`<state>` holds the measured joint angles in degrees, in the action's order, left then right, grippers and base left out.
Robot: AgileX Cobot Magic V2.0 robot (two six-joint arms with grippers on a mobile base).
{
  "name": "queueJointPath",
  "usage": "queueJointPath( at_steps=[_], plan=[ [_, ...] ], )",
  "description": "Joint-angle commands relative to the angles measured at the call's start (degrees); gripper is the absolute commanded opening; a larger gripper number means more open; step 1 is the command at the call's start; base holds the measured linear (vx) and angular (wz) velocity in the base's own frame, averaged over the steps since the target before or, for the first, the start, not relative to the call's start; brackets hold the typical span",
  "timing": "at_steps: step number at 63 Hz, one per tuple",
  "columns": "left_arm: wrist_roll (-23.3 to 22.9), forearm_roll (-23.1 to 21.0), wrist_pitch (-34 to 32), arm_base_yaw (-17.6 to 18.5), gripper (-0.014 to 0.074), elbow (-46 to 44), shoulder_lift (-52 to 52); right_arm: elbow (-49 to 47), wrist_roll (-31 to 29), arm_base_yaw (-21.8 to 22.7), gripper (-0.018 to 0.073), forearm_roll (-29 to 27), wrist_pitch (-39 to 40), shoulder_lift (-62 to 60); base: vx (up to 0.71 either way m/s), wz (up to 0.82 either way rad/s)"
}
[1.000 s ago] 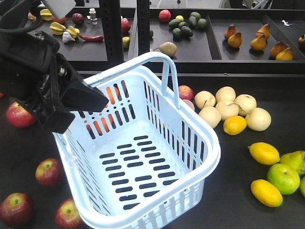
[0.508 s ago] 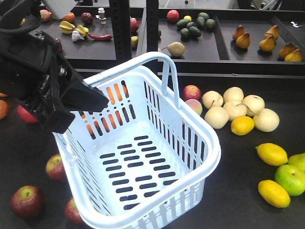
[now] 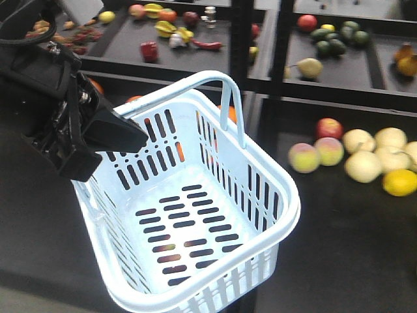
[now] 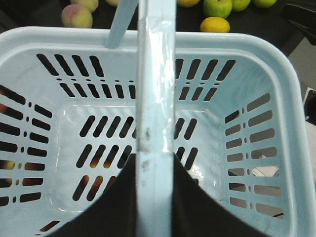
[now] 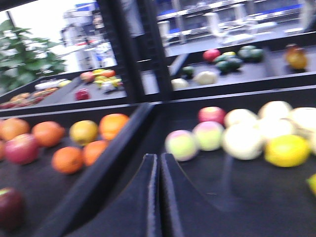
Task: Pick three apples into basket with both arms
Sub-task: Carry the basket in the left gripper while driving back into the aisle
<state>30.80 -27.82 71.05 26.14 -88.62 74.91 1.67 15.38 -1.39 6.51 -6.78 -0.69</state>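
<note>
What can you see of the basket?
The basket is pale blue plastic, rectangular, with slotted walls and floor and a raised loop handle. It is empty; fruit colours show through the floor slots. It tilts in the front view. The left hand is shut on a bar across its top, so it looks carried.

A grocery produce section, or a mock-up of one. Ahead of the right gripper [image 5: 159, 165], black tiered shelves [image 5: 123, 121] hold loose oranges [image 5: 66, 159], peaches [image 5: 181, 144] and a lemon [image 5: 286, 149]. The left gripper [image 4: 154, 170] holds a plastic shopping basket [image 4: 256, 49].
</note>
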Motion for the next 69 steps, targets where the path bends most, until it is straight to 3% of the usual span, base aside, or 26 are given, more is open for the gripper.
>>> queueJointPath(
  at_steps=[1,69],
  plan=[
    [-0.3,-2.7,-3.5,0.2,-0.0006,-1.7,-1.9,0.7,0.0,0.2,-0.0004,0.7,3.9,-0.7,-0.14,0.60],
    [-0.3,-2.7,-3.5,0.2,-0.0006,-1.7,-1.9,0.7,0.0,0.2,-0.0004,0.7,3.9,-0.7,-0.16,0.60]
  ],
)
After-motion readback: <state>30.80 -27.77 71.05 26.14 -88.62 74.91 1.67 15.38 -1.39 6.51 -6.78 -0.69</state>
